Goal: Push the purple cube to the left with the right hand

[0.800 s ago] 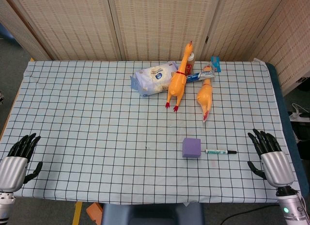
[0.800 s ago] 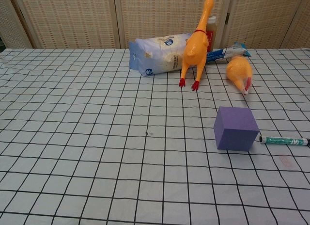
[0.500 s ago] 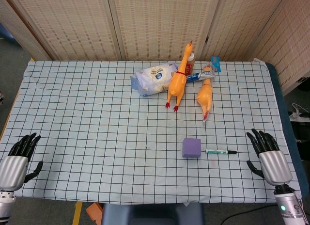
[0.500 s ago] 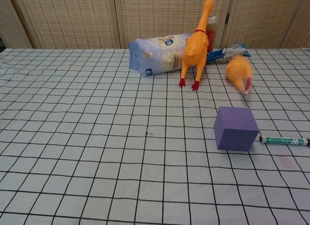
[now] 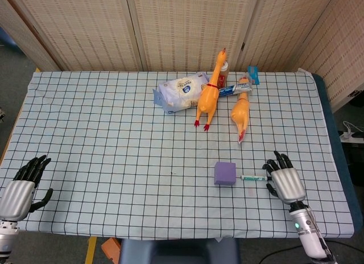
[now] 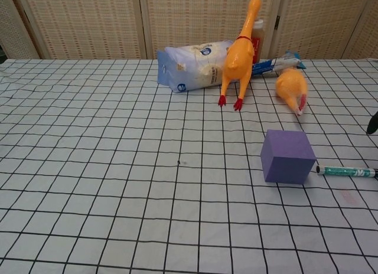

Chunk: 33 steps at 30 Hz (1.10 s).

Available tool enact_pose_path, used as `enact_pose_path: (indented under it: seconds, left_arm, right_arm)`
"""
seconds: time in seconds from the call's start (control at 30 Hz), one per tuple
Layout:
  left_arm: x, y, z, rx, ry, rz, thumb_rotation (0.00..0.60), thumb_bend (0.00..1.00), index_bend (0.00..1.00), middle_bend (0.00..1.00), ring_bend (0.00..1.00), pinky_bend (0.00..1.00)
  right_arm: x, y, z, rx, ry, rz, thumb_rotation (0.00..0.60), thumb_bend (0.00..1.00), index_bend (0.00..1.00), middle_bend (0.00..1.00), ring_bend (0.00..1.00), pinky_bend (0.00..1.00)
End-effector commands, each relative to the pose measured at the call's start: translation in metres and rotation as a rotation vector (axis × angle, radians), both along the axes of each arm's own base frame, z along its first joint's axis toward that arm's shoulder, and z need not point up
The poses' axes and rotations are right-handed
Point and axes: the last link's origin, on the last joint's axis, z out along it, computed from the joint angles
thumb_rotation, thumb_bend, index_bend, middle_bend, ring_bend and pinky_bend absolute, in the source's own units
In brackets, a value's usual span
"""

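The purple cube (image 5: 225, 173) (image 6: 287, 156) sits on the checked cloth, right of the table's middle. My right hand (image 5: 283, 181) hovers open a short way to the cube's right, fingers spread, over the far end of a green marker (image 5: 252, 177). Only a dark fingertip (image 6: 372, 123) of it shows at the right edge of the chest view. At the table's front left corner my left hand (image 5: 20, 189) is open and holds nothing.
The marker (image 6: 346, 172) lies touching or almost touching the cube's right side. At the back stand a rubber chicken (image 5: 209, 93), a second chicken lying down (image 5: 240, 113), a wipes pack (image 5: 179, 91) and a toothpaste tube (image 5: 234, 89).
My right hand has moved left from the table's right edge to just beside the marker and cube. The cube, the marker and the left hand have not moved.
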Motion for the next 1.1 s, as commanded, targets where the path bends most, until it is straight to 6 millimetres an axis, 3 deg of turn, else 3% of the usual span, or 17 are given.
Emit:
enact_pose_path:
  seconds: [0.03,0.43,1.1]
  left_arm:
    - [-0.001,0.000,0.001,-0.007,-0.005,0.002,0.600,0.41,0.00,0.00,0.00,0.14]
    - [-0.003,0.002,0.002,-0.033,-0.014,0.016,0.600,0.41,0.00,0.00,0.00,0.14]
    - [-0.005,0.003,0.005,-0.038,-0.022,0.027,0.600,0.41,0.00,0.00,0.00,0.14]
  right_arm:
    - [0.005,-0.008,-0.014,0.016,0.021,-0.005,0.600,0.18,0.41,0.29,0.05,0.13]
    - [0.009,-0.027,-0.049,0.052,0.077,-0.047,0.600,0.18,0.44,0.31,0.08,0.15]
    - [0.010,-0.027,-0.061,0.072,0.116,-0.065,0.600,0.18,0.50,0.33,0.10,0.16]
